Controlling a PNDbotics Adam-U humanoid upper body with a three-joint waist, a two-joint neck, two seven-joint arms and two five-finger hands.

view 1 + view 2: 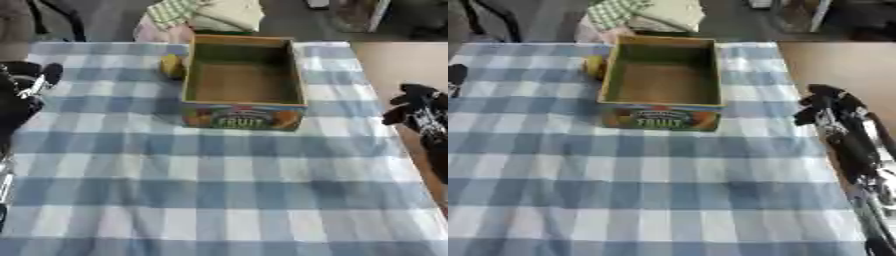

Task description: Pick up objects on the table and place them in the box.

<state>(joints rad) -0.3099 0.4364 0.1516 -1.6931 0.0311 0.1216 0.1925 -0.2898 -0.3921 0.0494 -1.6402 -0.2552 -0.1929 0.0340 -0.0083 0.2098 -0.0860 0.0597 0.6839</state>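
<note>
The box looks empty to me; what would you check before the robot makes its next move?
1. Box upright, open top: ok.
2. Box interior free of things: ok.
3. Object to pick: a yellow thing beside the box's left wall; what it is: cannot tell.
4. Left robot hand at the table's left edge, holding nothing: ok.
5. Right robot hand at the right edge; finger state: cannot tell.
6. Checked cloth lying flat: ok.

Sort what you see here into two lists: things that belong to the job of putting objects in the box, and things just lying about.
Belongs to the job:
box, seemingly empty
yellow object beside the box's left wall
left hand
right hand

Just lying about:
checked cloth on the table
folded fabrics beyond the table
</note>
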